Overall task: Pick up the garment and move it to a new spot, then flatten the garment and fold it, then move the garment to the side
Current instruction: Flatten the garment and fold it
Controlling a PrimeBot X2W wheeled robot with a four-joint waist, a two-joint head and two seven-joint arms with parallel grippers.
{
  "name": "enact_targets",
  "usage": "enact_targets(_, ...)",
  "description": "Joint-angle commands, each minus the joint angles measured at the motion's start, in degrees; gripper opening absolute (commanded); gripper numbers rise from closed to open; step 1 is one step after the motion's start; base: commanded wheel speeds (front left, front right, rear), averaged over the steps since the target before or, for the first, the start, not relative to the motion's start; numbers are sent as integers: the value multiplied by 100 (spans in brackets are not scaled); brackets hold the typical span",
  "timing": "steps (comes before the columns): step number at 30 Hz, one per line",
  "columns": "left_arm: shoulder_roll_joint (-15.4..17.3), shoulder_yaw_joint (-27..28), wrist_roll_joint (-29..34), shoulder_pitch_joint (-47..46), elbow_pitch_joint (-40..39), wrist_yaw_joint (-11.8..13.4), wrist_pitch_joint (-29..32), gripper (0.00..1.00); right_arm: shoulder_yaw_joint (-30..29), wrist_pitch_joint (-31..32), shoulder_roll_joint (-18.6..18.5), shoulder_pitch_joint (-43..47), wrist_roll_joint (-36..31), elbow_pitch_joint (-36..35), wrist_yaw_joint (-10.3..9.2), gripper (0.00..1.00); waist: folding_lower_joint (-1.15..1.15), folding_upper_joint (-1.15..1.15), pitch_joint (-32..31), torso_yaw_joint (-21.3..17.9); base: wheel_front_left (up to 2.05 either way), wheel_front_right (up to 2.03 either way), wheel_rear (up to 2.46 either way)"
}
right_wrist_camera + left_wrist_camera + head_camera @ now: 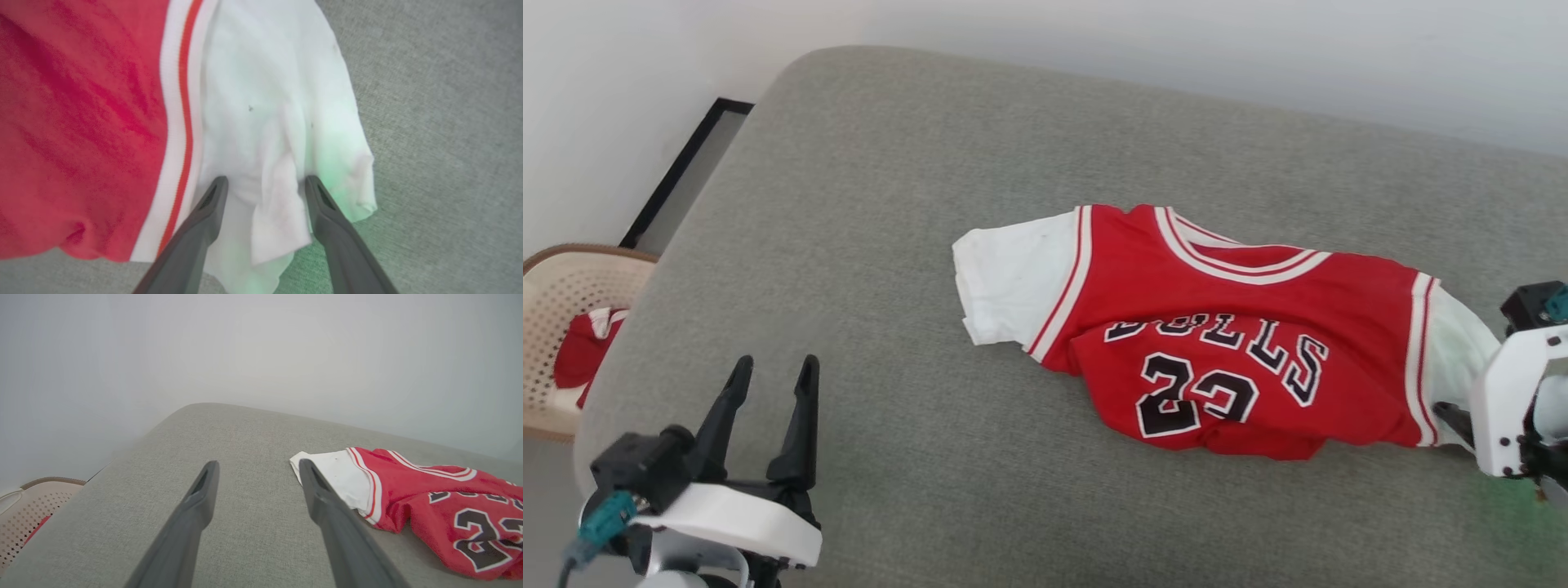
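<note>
Two sets of jaws stand wide, left gripper (776, 363) empty, right gripper (265, 181) straddling a loose white fold; the garment (1217, 327), likely light, limp and slippery, lies rumpled on the grey cushion (890, 163); pinch its striped trim.

The cushion (866, 245) lay bare across its left half, its near strip and its far edge up to the wall (1176, 49), with nothing in the way, while the jersey (1225, 327) covered the right middle and a basket (572, 253) stood just beyond the left edge, lower down.
</note>
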Motion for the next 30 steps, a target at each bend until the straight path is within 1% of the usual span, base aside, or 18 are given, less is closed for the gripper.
enact_targets(1, 111, -6, -66, -110, -74, -81, 152, 100, -57, -13, 123, 51, -52, -56, -2, 100, 0, 0, -41, -116, 0, 0, 0)
enact_targets(3, 173, -8, -97, -155, -103, -127, 250, 100, -120, -59, 139, 39, -92, -154, -2, 100, 0, 0, -47, -168, 0, 0, 0)
enact_targets(5, 293, -16, -189, -244, -195, -221, 474, 100, -267, -143, 222, 43, -137, -383, -2, 100, 0, 0, -58, -295, 0, 0, 0)
enact_targets(8, 513, -19, -363, -419, -273, -365, 895, 100, -531, -364, 362, 111, -286, -869, -2, 100, 0, 0, -48, -505, 0, 0, 0)
enact_targets(10, 720, -37, -414, -600, -326, -465, 1191, 100, -793, -553, 555, 194, -400, -1227, -2, 100, 0, 0, -26, -666, 0, 0, 0)
enact_targets(14, 1096, -113, -713, -1021, -363, -658, 1807, 100, -1241, -965, 979, 419, -737, -2073, -2, 100, 0, 0, 48, -988, 0, 0, 0)
enact_targets(18, 1413, -132, -1065, -1485, -203, -730, 2524, 100, -1577, -1503, 1500, 635, -1139, -2827, -2, 100, 0, 0, 147, -1341, 0, 0, 0)
enact_targets(22, 1682, -167, -1392, -1949, 88, -748, 3286, 100, -1788, -2191, 2044, 738, -1572, -3360, -2, 100, 0, 0, 292, -1704, 0, 0, 0)
enact_targets(25, 1795, -248, -1546, -2331, 443, -746, 3825, 100, -1891, -2692, 2437, 821, -1845, -3552, -2, 100, 0, 0, 425, -1940, 0, 0, 0)
enact_targets(26, 1867, -298, -1537, -2450, 554, -753, 3993, 100, -1841, -2845, 2506, 825, -1910, -3604, -1, 100, 0, 0, 475, -2018, 0, 0, 0)
enact_targets(28, 1878, -351, -1651, -2728, 871, -731, 4335, 100, -1836, -3108, 2665, 853, -1974, -3673, -2, 100, 0, 0, 586, -2153, 0, 0, 0)
enact_targets(30, 1951, -453, -1603, -2977, 1179, -730, 4619, 100, -1820, -3287, 2770, 909, -1993, -3680, -2, 100, 0, 0, 699, -2279, 0, 0, 0)
